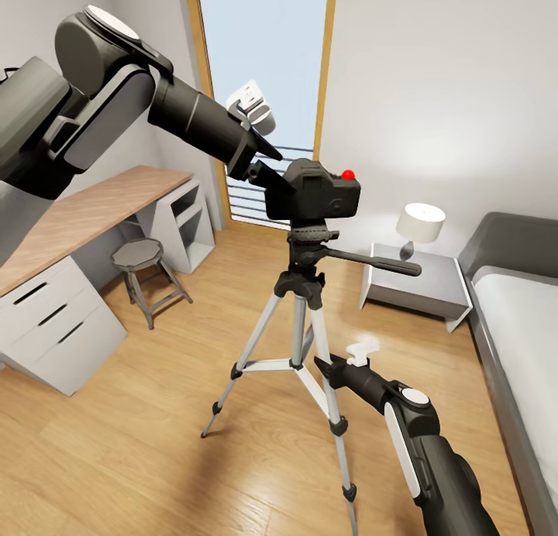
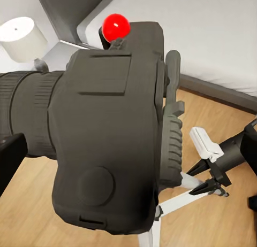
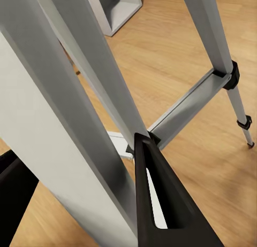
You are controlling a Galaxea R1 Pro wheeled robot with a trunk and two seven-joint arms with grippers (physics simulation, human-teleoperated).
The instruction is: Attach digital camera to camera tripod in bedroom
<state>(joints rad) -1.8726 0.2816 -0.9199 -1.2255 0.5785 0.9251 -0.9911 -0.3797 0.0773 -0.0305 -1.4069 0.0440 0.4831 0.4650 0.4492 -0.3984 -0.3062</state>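
Holding: my left gripper [image 1: 271, 164] is at the left end of the digital camera [image 1: 314, 191], black fingers open on either side of it, not clamping it.
Camera: it sits on top of the head of the camera tripod [image 1: 298, 319], upright, red button [image 1: 349, 174] on its top at the 3 o'clock end; in the left wrist view the camera body [image 2: 107, 134] is very close, lens barrel [image 2: 27, 116] sticking out sideways.
Tripod: stands on the wood floor [image 1: 155, 443] mid-room, three silver legs spread, pan handle [image 1: 376, 263] pointing toward 3 o'clock.
Right gripper: my right gripper [image 1: 329, 365] is low at 5 o'clock of the tripod, just beside a leg; in the right wrist view one black finger [image 3: 160, 204] lies against a silver leg [image 3: 69, 113], and I cannot tell whether the fingers are closed on it.
Surroundings: desk [image 1: 93, 211] with white drawers at 9 o'clock, grey stool [image 1: 143, 261] near it, window [image 1: 263, 56] at 12 o'clock, nightstand [image 1: 418, 288] with lamp [image 1: 418, 226] at 3 o'clock, bed [image 1: 519, 319] at 4 o'clock.
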